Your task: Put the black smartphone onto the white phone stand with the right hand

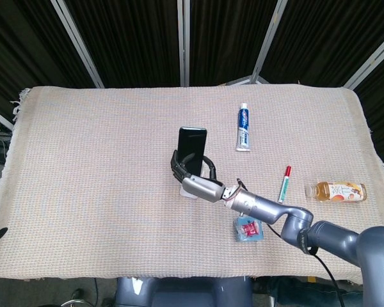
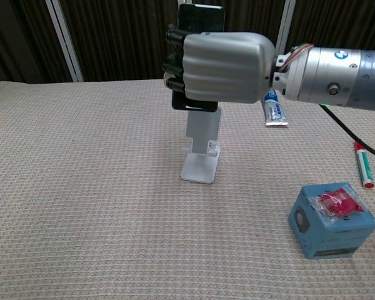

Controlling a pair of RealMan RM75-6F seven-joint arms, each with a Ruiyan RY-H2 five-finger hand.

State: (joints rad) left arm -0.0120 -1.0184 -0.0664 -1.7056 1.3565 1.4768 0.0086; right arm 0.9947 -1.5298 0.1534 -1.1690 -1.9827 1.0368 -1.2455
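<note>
My right hand [image 2: 222,59] grips the black phone [image 1: 192,142], fingers [image 2: 174,65] wrapped around its lower half, phone upright with its top edge sticking out above the hand in chest view. I've got it right over the white phone stand [image 2: 202,147], in front of the stand's back plate; the phone's bottom edge sits above the little ledge, and I can't tell if it touches the plate. In head view the hand [image 1: 195,176] covers most of the stand [image 1: 187,190], only a bit of the base shows. The stand is on the woven beige cloth covering the counter [image 1: 89,160].

Toothpaste tube [image 1: 243,128] lies further back to the right, well apart from the stand. Red-capped marker [image 1: 285,183] is to the right, and a bottle [image 1: 336,190] lies on its side beyond that. Blue box [image 2: 332,220] with a red wrapped thing on top sits near the front right.

Left hand just shows at the far left edge of the head view, not in chest view.
</note>
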